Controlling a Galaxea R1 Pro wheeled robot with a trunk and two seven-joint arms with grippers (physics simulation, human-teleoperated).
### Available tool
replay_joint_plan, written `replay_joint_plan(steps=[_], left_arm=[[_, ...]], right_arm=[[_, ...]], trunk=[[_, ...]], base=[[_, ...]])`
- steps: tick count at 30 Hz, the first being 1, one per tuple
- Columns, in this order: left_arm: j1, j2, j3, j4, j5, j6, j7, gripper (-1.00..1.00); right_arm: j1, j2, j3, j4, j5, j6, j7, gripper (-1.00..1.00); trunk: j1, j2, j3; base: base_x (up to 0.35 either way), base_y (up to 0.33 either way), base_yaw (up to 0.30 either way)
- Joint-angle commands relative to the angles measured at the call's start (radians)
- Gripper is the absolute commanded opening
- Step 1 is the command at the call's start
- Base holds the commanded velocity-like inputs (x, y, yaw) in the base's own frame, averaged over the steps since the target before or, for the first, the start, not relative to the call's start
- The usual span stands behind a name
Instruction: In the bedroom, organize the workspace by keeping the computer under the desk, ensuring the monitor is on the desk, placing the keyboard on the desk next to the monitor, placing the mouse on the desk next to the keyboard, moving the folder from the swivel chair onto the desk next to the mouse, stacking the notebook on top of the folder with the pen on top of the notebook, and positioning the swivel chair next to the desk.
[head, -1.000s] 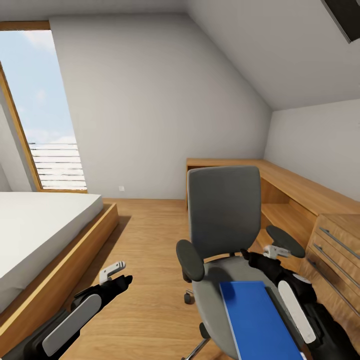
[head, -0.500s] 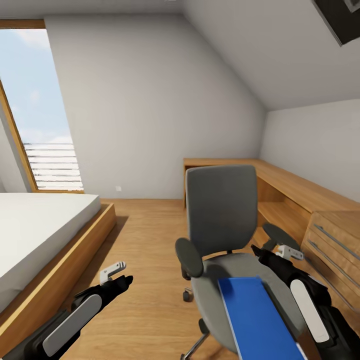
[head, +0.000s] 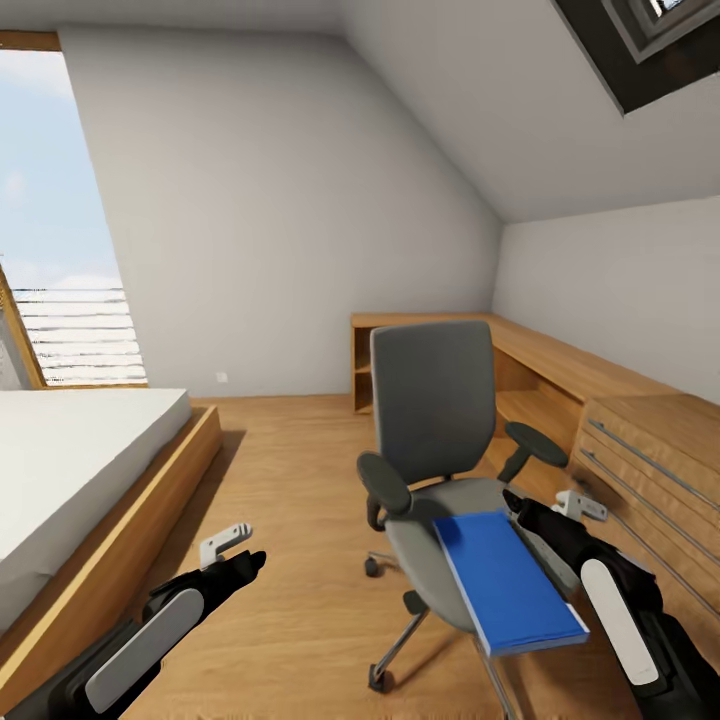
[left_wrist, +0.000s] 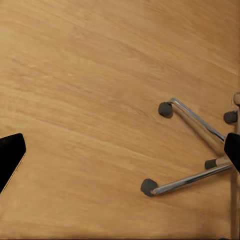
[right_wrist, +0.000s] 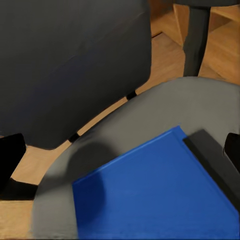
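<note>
Folder (head: 508, 580) lies flat on the seat of the swivel chair (head: 440, 420) in my head view, overhanging the seat's front. My right end effector (head: 580, 505) hovers just beside the chair's armrest, my left end effector (head: 225, 543) well apart from the chair over the wood floor (head: 290, 480); I cannot tell either's opening. Left wrist view: chair's chrome legs (left_wrist: 192, 150), empty fingers (left_wrist: 10, 155) spread wide. Right wrist view: blue folder (right_wrist: 160, 195) on the chair seat, dark fingertips (right_wrist: 10, 155) spread wide, holding nothing.

Head camera high over swivel chair (head: 440, 440); right wrist close above its seat, left floorward.
</note>
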Motion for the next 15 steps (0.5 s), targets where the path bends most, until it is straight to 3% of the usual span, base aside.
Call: replay_joint_plan(steps=[1, 12, 15], left_arm=[[-0.001, 0.001, -0.002, -0.001, 0.004, 0.001, 0.006, 1.00], [-0.001, 0.001, -0.002, -0.001, 0.004, 0.001, 0.004, 1.00], [-0.001, 0.001, -0.002, -0.001, 0.004, 0.001, 0.004, 1.00]], right_arm=[[-0.001, 0.000, 0.000, -0.002, -0.011, 0.005, -0.009, 1.00], [0.001, -0.001, 0.000, -0.003, -0.011, 0.009, -0.009, 1.00], [0.001, -0.001, 0.000, -0.003, -0.011, 0.010, -0.009, 1.00]], trunk=[[-0.001, -0.001, -0.001], [-0.001, -0.001, -0.001], [-0.001, -0.001, 0.000]], base=[[-0.256, 0.227, -0.014], [-0.257, 0.227, -0.002], [-0.257, 0.227, -0.153]])
